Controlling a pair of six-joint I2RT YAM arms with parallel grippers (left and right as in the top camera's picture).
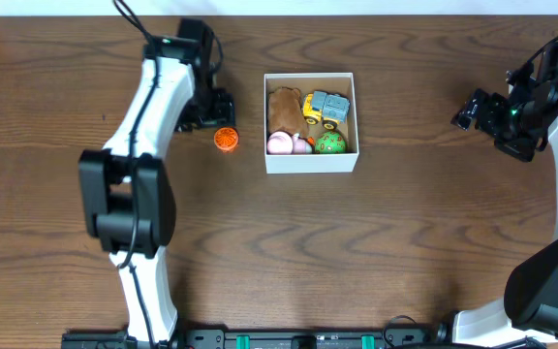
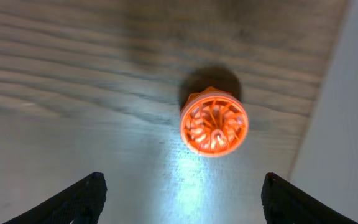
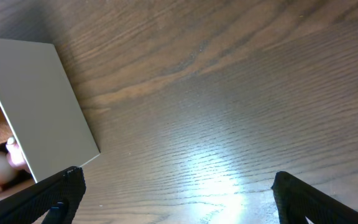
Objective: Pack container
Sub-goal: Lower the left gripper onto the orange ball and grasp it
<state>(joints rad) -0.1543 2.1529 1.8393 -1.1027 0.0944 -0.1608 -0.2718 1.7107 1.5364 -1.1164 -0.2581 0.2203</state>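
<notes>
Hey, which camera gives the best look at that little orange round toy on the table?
The left wrist view: the orange toy shows large and close, its spoked top clear, lying ahead of the open left claw. Overhead shows only a small orange dot beside the container. The right wrist view misses it.

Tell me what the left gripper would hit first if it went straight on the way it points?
Probably the orange round toy, which lies ahead of the open left gripper, though depth is unclear.
</notes>
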